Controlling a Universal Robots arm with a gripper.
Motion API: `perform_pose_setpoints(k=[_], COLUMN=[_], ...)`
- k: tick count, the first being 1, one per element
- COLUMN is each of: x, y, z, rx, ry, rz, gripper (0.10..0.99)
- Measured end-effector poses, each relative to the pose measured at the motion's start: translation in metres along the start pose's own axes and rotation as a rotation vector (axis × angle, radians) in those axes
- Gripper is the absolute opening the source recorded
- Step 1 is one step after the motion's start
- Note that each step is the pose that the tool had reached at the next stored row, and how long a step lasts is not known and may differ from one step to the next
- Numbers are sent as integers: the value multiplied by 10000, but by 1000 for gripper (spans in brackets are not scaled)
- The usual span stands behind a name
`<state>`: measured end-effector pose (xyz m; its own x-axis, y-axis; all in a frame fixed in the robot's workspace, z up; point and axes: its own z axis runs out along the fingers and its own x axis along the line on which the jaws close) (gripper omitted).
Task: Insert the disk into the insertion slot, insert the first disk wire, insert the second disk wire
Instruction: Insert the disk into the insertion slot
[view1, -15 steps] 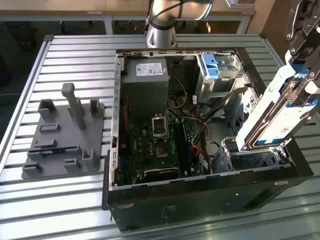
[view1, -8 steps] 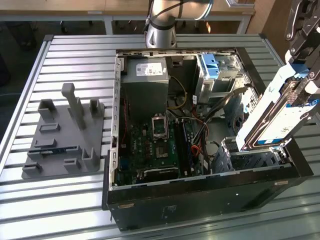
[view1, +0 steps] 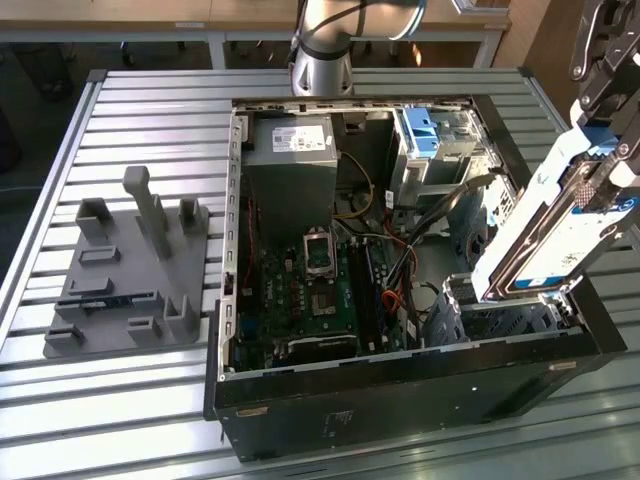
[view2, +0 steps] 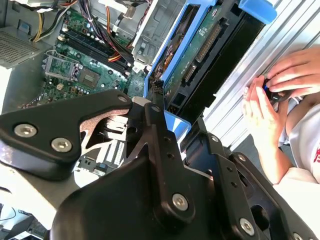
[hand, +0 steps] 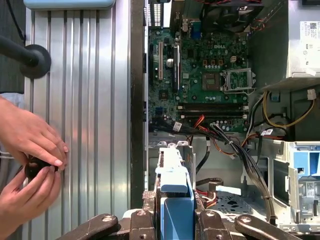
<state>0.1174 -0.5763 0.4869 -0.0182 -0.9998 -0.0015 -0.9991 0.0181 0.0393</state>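
The gripper (hand: 174, 216) is closed on the blue carrier (hand: 176, 195) of the disk (view1: 545, 230), which stands tilted at the exterior view's right edge, its lower end at the insertion slot (view1: 515, 318). The open computer case (view1: 400, 400) lies on a slatted metal table (view1: 130, 110), with a person's hands (hand: 30, 150) nearby.

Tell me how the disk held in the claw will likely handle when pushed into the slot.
The disk looks like a rigid slab, so it probably won't flex. Gripped by the claw at one end and tilted, it may pivot. Its exposed circuit board suggests it is fragile against the insertion slot edges.
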Motion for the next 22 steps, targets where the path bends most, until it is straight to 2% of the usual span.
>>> perform_pose_setpoints(k=[8,15,20,22], x=[-1,-5,-93,-101], y=[0,-1,0,-5], z=[0,0,4,12], rx=[-9,-9,-4,-4], ry=[-479,-488,-486,-488], rz=[-19,-21,-38,-40], gripper=[365,365,365,365])
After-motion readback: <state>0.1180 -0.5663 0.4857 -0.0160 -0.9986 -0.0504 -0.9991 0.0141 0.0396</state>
